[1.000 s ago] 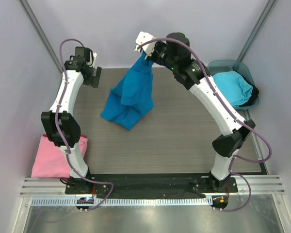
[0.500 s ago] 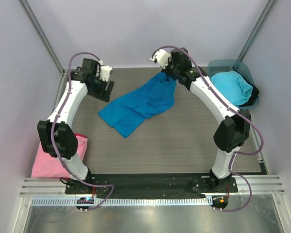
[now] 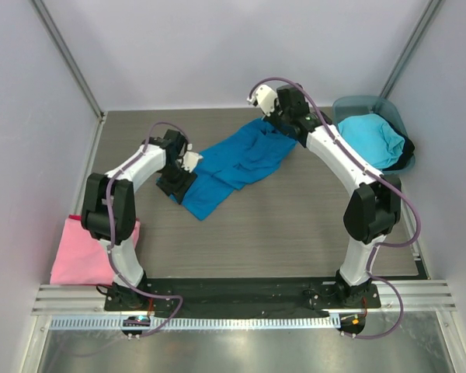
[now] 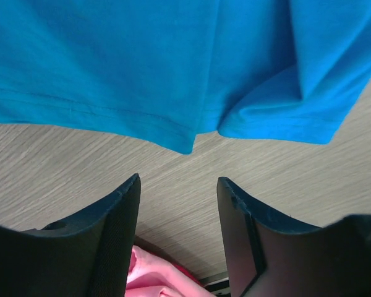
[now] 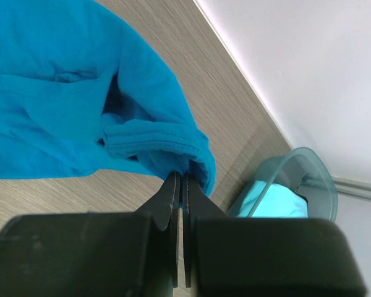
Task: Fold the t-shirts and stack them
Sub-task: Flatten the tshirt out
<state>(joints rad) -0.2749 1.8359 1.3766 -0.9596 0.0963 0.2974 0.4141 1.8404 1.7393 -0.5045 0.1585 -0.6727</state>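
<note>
Grey wood-grain table (image 3: 295, 225), far half: deep blue t-shirt (image 3: 237, 159), rumpled. Right gripper (image 5: 179, 179) clamped on a seamed edge; left gripper (image 4: 178, 185) spread, just short of hem. Judged limp, light; best pinched at hem corners.

Bare table (image 3: 295, 225) lies open across the near middle, bounded by the deep blue t-shirt (image 3: 241, 159) spread farther back, the teal tub (image 3: 380, 103) far right and the pink t-shirt (image 3: 78, 256) near left.
</note>
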